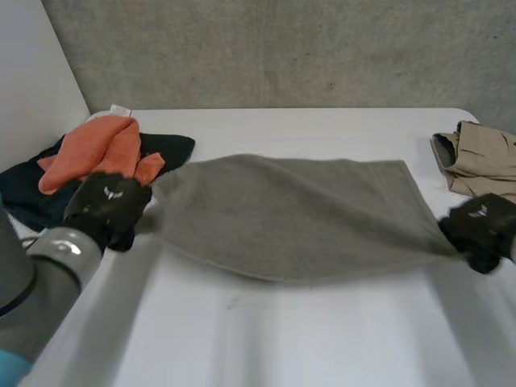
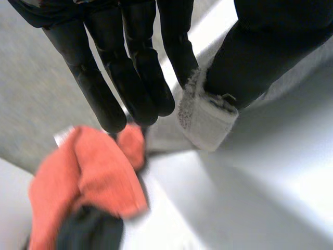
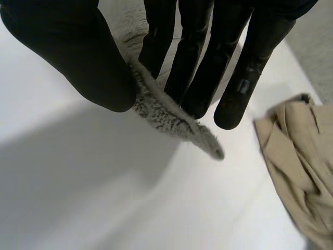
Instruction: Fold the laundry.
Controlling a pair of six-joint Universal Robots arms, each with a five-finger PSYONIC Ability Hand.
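Note:
A grey towel (image 1: 290,216) hangs stretched above the white table (image 1: 282,339) between my two hands. My left hand (image 1: 106,205) pinches the towel's near left corner (image 2: 205,117) between straight fingers (image 2: 140,78) and thumb. My right hand (image 1: 481,228) pinches the near right corner (image 3: 171,121) the same way, thumb against fingers (image 3: 200,57). The towel sags a little in the middle, and its far edge lies on the table.
An orange cloth (image 1: 101,149) lies on a dark garment (image 1: 32,193) at the far left, just behind my left hand. A beige folded garment (image 1: 484,157) sits at the far right, close to my right hand. A grey wall stands behind the table.

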